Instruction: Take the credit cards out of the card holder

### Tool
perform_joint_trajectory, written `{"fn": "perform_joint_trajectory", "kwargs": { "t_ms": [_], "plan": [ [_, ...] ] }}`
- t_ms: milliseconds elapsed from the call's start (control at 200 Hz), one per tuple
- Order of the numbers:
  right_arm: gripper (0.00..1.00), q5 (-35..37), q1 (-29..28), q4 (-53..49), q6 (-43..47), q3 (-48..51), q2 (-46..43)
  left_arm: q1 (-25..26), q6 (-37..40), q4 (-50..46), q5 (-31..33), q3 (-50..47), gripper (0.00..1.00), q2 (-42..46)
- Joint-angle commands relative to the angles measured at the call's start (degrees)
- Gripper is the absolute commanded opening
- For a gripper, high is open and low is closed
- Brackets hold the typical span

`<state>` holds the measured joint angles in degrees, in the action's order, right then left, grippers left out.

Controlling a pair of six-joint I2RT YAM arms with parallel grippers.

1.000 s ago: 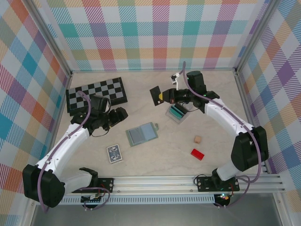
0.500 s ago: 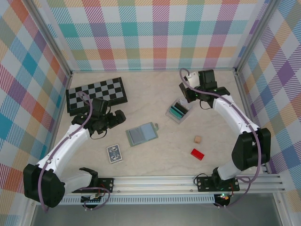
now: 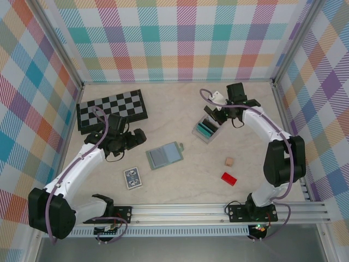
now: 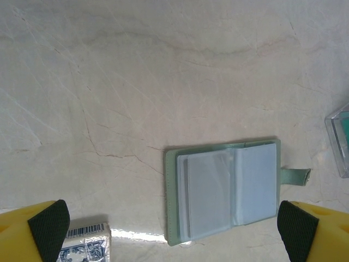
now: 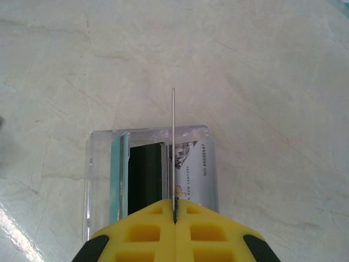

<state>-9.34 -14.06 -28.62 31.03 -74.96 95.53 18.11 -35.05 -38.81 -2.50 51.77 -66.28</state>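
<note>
Open table (image 3: 174, 117) around card holder (image 3: 165, 156) — card pack (image 3: 132, 178) near.

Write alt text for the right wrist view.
The yellow right gripper is shut on a thin card seen edge-on, over a clear plastic tray. The tray holds teal and black pieces and a printed pale card, on a pale marbled table.

**Surfaces round our claws**

Ahead of our left claw (image 4: 173, 229), between its matt black pads (image 4: 48, 229), the card holder (image 4: 223, 191) looks like soft matt leatherette with cloudy clear plastic sleeves. The credit card (image 5: 173, 136) nipped in our right claw (image 5: 174, 215) is thin, stiff plastic. Just past that claw, the tray (image 5: 98, 164) is glossy see-through plastic. We'd call the table (image 4: 136, 82) smooth, marble-look, faintly shiny.
</note>
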Motion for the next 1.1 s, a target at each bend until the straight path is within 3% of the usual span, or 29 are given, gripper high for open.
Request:
{"fn": "perform_joint_trajectory", "kwargs": {
  "t_ms": [0,275,690,955,1095],
  "plan": [
    [0.0,-2.85,0.09,-2.49,3.68,-0.96,1.89,-0.88,0.7,0.82,-1.55,-0.86,1.0,-0.6],
    [0.0,-4.28,0.09,-6.32,4.75,-1.94,3.91,-0.88,0.69,1.62,-3.14,-0.65,1.0,-1.6],
    [0.0,-0.17,0.09,-7.02,5.36,-2.05,6.29,-0.88,0.78,1.54,-3.65,-0.73,1.0,-2.31],
    [0.18,0.12,0.1,-6.99,4.02,-2.91,6.9,-0.88,0.97,1.89,-4.43,-0.75,1.0,-3.14],
    [0.22,1.08,0.11,-4.68,2.36,-2.47,5.0,-0.88,0.95,1.91,-4.61,-0.81,1.0,-3.23]
  ]
}}
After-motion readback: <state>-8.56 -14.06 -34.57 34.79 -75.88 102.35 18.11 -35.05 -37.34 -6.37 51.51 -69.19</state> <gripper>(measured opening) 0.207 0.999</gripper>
